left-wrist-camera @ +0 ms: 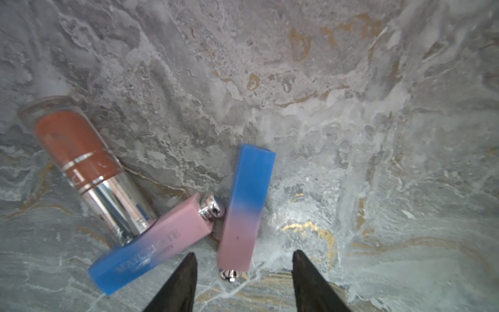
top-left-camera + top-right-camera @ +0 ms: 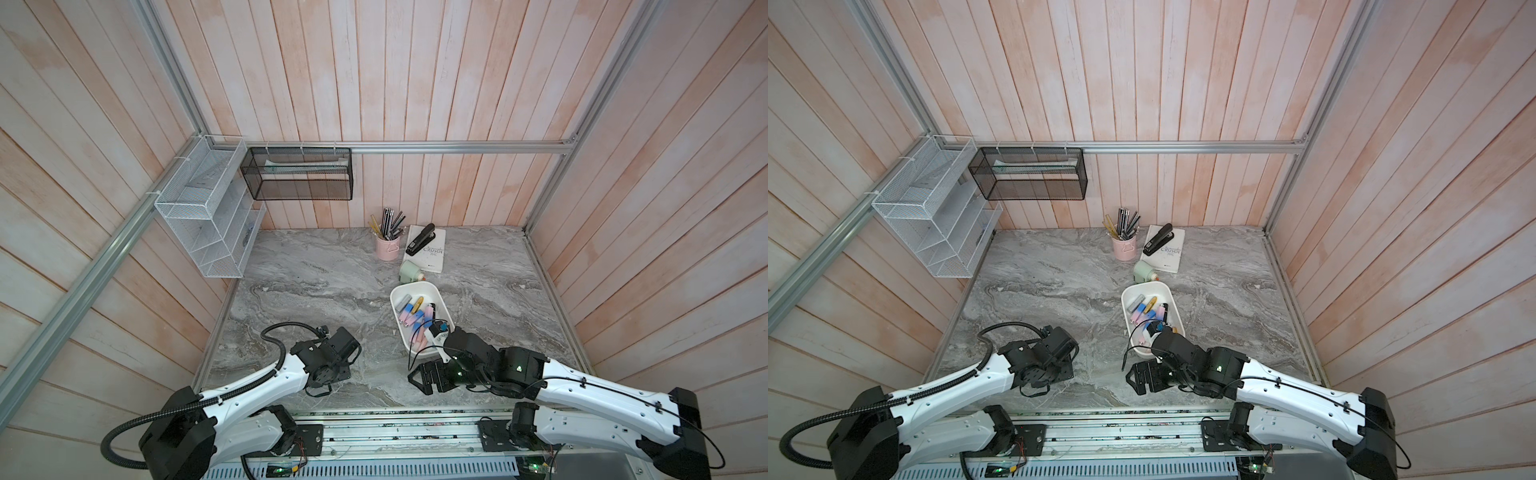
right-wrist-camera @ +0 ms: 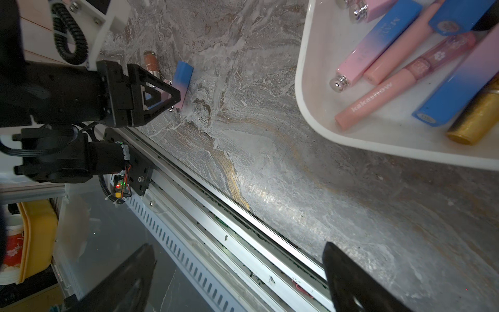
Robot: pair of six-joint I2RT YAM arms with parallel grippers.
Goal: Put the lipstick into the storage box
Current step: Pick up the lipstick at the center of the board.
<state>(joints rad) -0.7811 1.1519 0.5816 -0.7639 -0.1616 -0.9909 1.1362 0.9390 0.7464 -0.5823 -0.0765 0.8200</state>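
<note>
The storage box [image 2: 397, 322] is sitting right of centre on the table [image 2: 311, 291], holding a heap of lipsticks [image 2: 409, 312]. Behind it, a pen cup [image 2: 387, 249] is standing left of a book [image 2: 434, 259] that is carrying a stapler [image 2: 419, 241]. Three more lipsticks [image 1: 151, 243] are lying close together on the table to the box's left, nearer the front edge.

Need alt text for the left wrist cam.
The open left hand hovers over a pink-and-blue lipstick, whose silver-knobbed end lies between its black fingers without visible contact. A second pink-and-blue lipstick and a brown lipstick with a silver base lie beside it on the grey marble tabletop.
</note>
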